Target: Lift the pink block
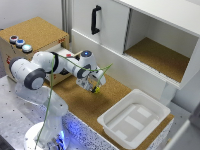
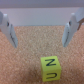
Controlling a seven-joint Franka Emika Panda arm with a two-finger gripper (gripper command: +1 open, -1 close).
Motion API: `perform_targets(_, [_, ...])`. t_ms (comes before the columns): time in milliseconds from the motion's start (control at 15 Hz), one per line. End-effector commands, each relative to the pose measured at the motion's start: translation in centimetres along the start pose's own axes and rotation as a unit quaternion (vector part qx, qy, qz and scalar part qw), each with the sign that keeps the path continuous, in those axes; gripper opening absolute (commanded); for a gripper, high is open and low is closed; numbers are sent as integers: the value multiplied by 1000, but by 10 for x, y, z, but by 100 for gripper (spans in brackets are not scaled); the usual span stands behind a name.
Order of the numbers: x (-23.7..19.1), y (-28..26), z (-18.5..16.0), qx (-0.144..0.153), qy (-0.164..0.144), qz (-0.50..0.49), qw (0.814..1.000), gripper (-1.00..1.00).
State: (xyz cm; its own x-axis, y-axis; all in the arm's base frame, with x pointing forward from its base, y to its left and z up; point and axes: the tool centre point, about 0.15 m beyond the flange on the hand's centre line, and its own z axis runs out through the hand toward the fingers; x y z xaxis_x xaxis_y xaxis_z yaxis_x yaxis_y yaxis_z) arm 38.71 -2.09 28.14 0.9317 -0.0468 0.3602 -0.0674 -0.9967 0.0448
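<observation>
On my exterior feed the arm (image 1: 37, 70) reaches across the cork worktop (image 1: 85, 102), and the tool (image 1: 95, 86) hangs low over it, at about 10 o'clock from the white bin (image 1: 134, 118). The wrist feed shows the tool released: its two fingers (image 2: 8, 29) stand wide apart with bare cork between them, gripping nothing. Just beyond the fingertips lies the yellow cube (image 2: 50, 68), lettered on its faces and touching neither finger. I cannot find the pink block in either feed, so I cannot say where it sits. At 12 o'clock from the tool, the cabinet's door carries a black handle (image 1: 95, 19). Three buttons (image 1: 20, 43) sit on the box at 10 o'clock.
</observation>
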Motion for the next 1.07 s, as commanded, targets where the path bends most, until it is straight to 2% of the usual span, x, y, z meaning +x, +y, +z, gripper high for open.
perform_targets(0, [18,-19,-76,16,-32,25,999,100])
perform_targets(200, [37,-36,-120,49,-29,15,998,100])
perform_targets(400, [46,-65,-156,81,-61,-34,994,100])
perform_targets(467, [50,-76,-168,77,-65,-58,993,100])
perform_targets(667, [59,-113,-202,90,-82,-126,985,100])
perform_targets(800, [66,-147,-223,98,-76,-182,975,100])
perform_targets(1000, [62,-199,-235,91,-70,-281,953,100])
